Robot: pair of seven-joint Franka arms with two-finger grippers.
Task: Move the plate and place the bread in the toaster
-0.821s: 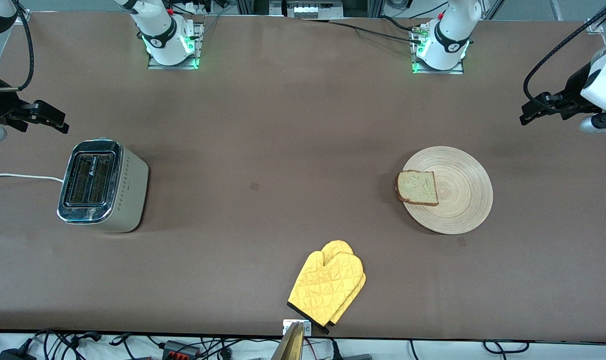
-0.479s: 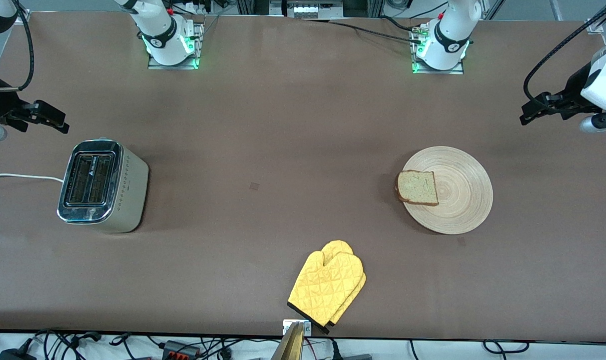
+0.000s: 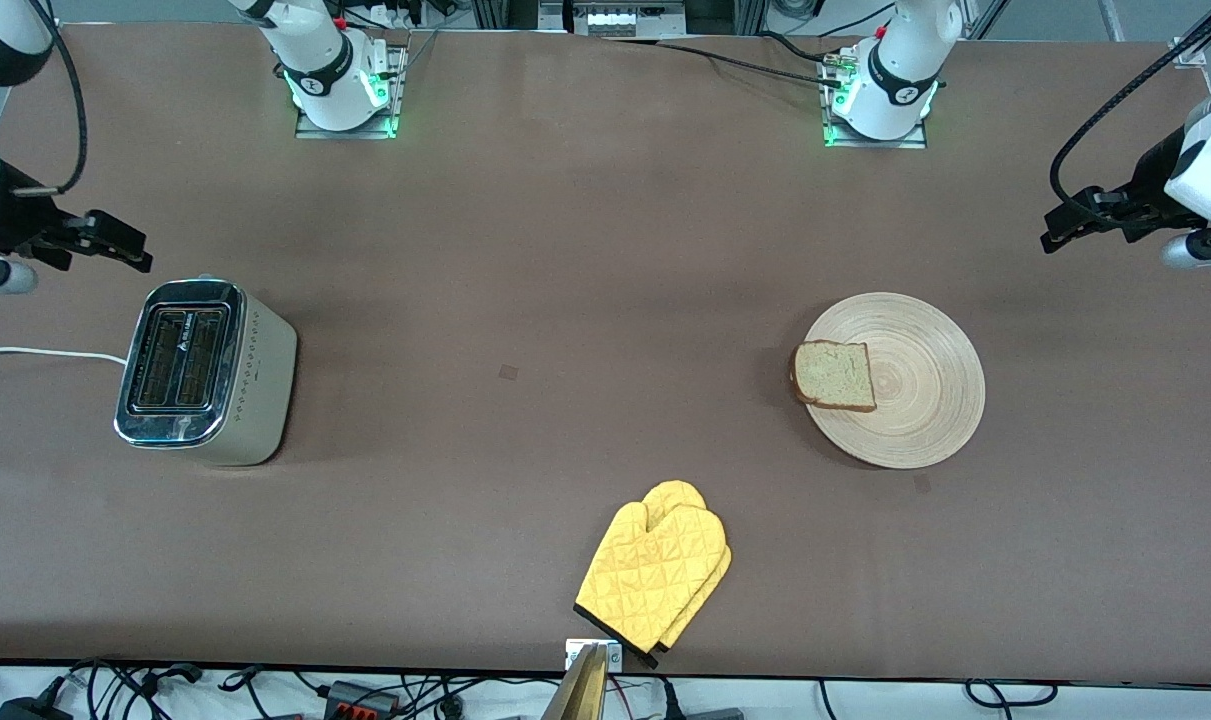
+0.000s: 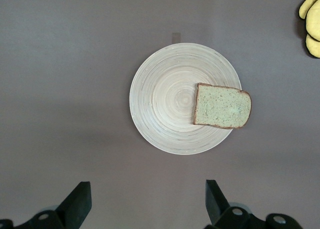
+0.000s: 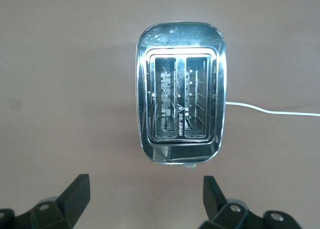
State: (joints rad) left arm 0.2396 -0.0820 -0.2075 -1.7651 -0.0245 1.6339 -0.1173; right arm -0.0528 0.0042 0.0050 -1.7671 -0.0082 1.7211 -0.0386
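Still, nothing is grasped yet. The bread [image 3: 834,375] lies at the plate's [image 3: 915,420] 9 o'clock edge, overhanging, so it may slide off if the plate is moved. The toaster [image 3: 205,372] shows 2 empty slots. The left gripper [image 4: 145,204] and right gripper [image 5: 142,199] hover spread.

Front: you look down steeply, facing both bases | left wrist: straight down over plate [image 4: 170,99] | right wrist: straight down over toaster [image 5: 181,91] | front shares both.
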